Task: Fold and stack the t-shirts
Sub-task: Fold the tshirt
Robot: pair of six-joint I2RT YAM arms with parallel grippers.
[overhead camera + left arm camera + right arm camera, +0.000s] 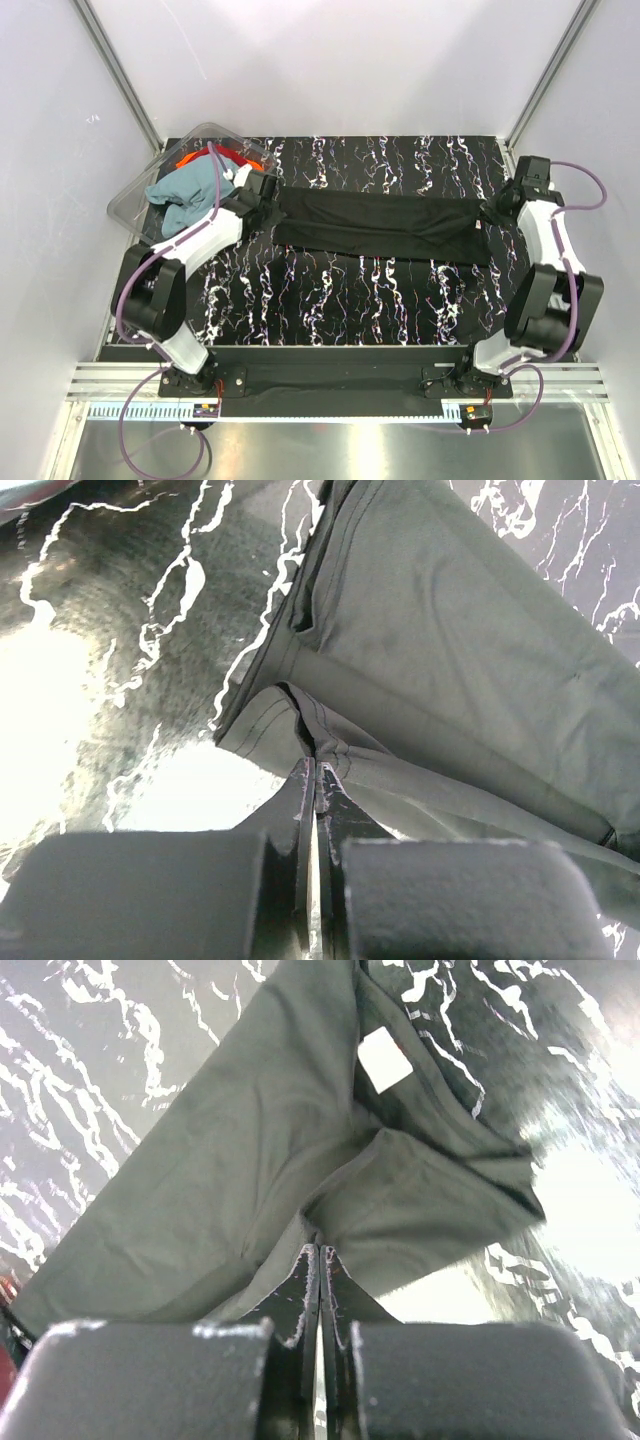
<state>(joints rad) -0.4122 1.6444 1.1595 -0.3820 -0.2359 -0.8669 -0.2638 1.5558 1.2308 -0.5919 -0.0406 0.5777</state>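
The black t-shirt [385, 226] lies folded as a long band between my two grippers, over the middle of the marbled table. My left gripper [272, 200] is shut on its left end; in the left wrist view the cloth [450, 660] bunches at the fingertips [316, 760]. My right gripper [492, 213] is shut on its right end; in the right wrist view the cloth [260, 1150] with a white neck label [384, 1060] meets the fingertips [320, 1248]. The teal-blue t-shirt [190, 195] lies crumpled in the tub, with the red-orange t-shirt [222, 155] partly under it.
A clear plastic tub [135, 195] stands at the table's back left corner, right beside my left arm. White walls and metal posts ring the table. An aluminium rail [330, 385] runs along the near edge by the arm bases.
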